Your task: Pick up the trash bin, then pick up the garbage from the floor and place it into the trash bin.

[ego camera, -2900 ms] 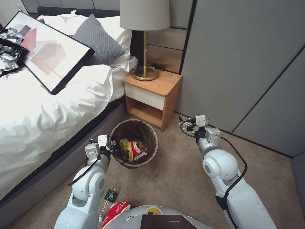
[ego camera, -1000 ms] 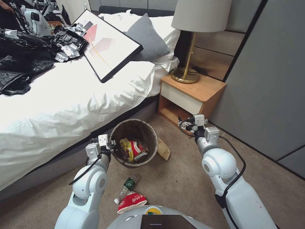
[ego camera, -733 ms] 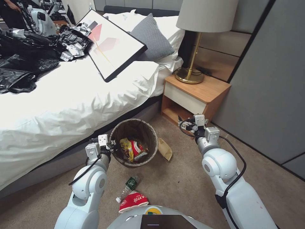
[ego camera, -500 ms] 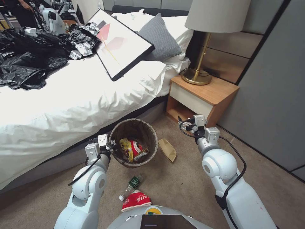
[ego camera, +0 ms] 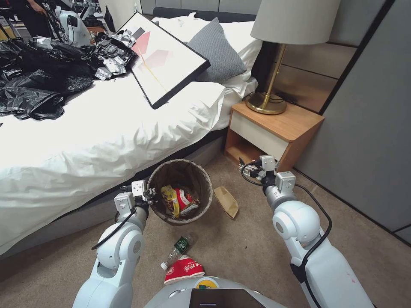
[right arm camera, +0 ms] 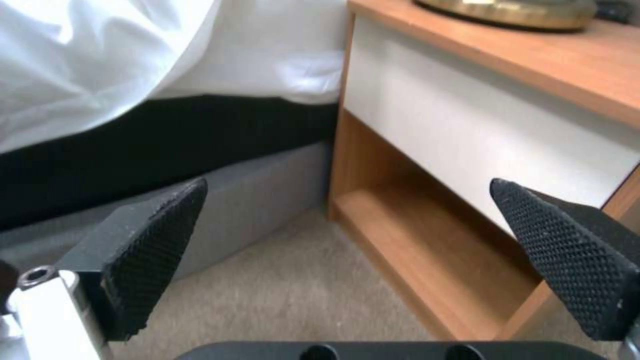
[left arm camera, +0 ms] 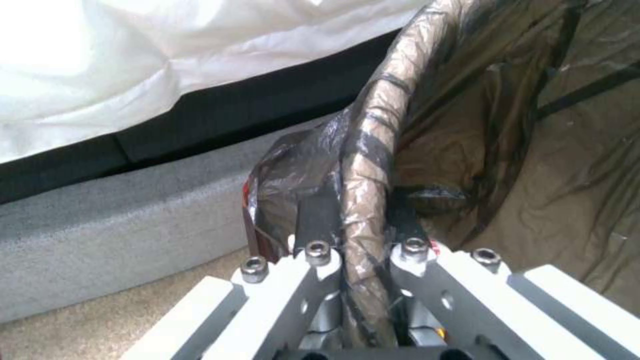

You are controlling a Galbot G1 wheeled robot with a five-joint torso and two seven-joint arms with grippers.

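Pinching the bag-lined rim of the trash bin [ego camera: 182, 191], the left pincer [ego camera: 150, 196] holds it just off the bed's [ego camera: 98, 141] side edge; in the left wrist view its fingers [left arm camera: 317, 220] sit either side of the rim (brown liner bunched between them). Yellow and red wrappers lie inside the bin. On the carpet [ego camera: 239, 252] lie a brown paper piece [ego camera: 226, 202] just beside the bin, a clear bottle [ego camera: 176, 250] and a red-and-white cup [ego camera: 184, 269]. Before the nightstand [ego camera: 274, 132], the right pincer [ego camera: 250, 167] hangs spread and empty.

A brass lamp [ego camera: 274, 68] stands on the wooden nightstand [ego camera: 274, 128] beside the bed [ego camera: 107, 132].
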